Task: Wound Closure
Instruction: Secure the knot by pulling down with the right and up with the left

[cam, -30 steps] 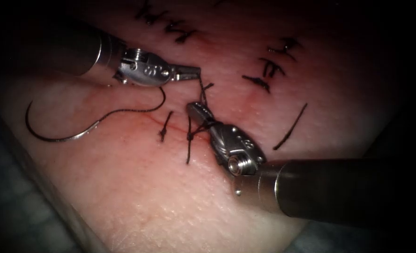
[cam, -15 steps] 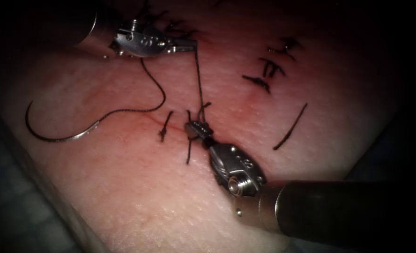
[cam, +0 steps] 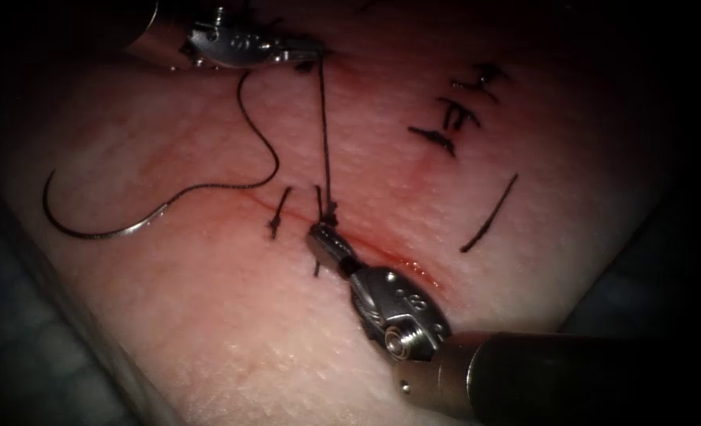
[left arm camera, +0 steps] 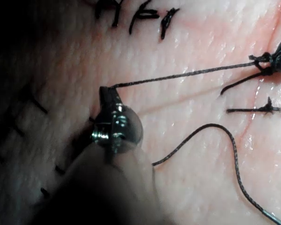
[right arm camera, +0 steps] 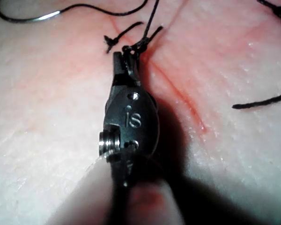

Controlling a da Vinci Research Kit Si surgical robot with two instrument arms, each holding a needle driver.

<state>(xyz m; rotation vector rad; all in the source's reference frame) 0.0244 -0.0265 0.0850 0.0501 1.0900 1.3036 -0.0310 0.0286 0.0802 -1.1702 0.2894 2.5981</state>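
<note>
The left claw [cam: 315,54] sits at the top of the endoscope view, above the cut, its jaws closed on the thread [cam: 324,134]. From it one strand runs taut and nearly straight down to the knot [cam: 331,211] at the cut [cam: 382,251]. The left wrist view shows the same strand stretched tight from the left claw [left arm camera: 104,91] across the tissue [left arm camera: 192,122] to the knot [left arm camera: 263,63].

The right claw [cam: 319,237] lies just below the knot, its long axis slanting up and to the left, jaws closed on the short end of the thread beside the knot. The right wrist view shows the right claw [right arm camera: 124,58] pinched shut with its tip touching the knot [right arm camera: 133,47].

A slack strand leaves the left claw, curves down and leftward, and joins the needle [cam: 90,229]. The needle lies free on the tissue [cam: 208,315], well to the left of the cut and both claws, held by neither. Its curve opens upward, its point up at the far left. Red fluid [cam: 402,260] lines the cut beside the right claw.
</note>
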